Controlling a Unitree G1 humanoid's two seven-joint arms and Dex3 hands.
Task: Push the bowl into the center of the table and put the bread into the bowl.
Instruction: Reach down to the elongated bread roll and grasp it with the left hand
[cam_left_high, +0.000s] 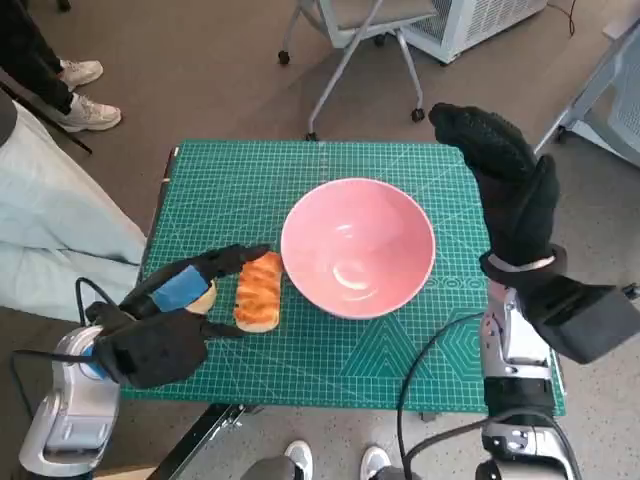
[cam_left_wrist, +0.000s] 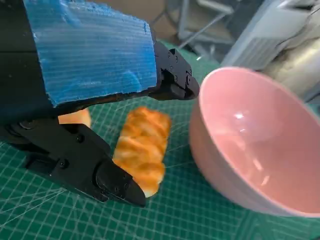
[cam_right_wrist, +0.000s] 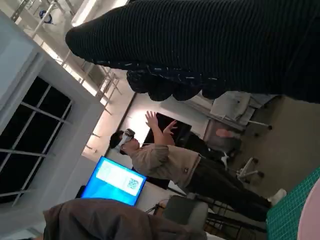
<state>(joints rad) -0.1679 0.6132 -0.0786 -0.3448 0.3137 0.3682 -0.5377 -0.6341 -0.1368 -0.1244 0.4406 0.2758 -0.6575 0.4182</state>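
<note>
The pink bowl (cam_left_high: 358, 248) stands upright around the middle of the green mat (cam_left_high: 225, 180), and nothing lies in it. A golden braided bread (cam_left_high: 259, 291) lies on the mat just beside the bowl's left side. My left hand (cam_left_high: 170, 310) reaches at the bread from the left with its fingers spread. In the left wrist view the bread (cam_left_wrist: 142, 147) lies between the upper fingers (cam_left_wrist: 175, 82) and the lower one, with the lower one overlapping its edge, next to the bowl (cam_left_wrist: 260, 145). My right hand (cam_left_high: 505, 175) is raised over the table's right edge and holds nothing; the glove (cam_right_wrist: 210, 45) shows against the room.
A pale tan rounded shape (cam_left_high: 205, 297) shows under my left hand. A person's light trouser leg (cam_left_high: 50, 220) and shoes (cam_left_high: 85, 95) are at the left. A wheeled chair base (cam_left_high: 350, 50) stands beyond the table. A person (cam_right_wrist: 170, 165) stands with hands raised.
</note>
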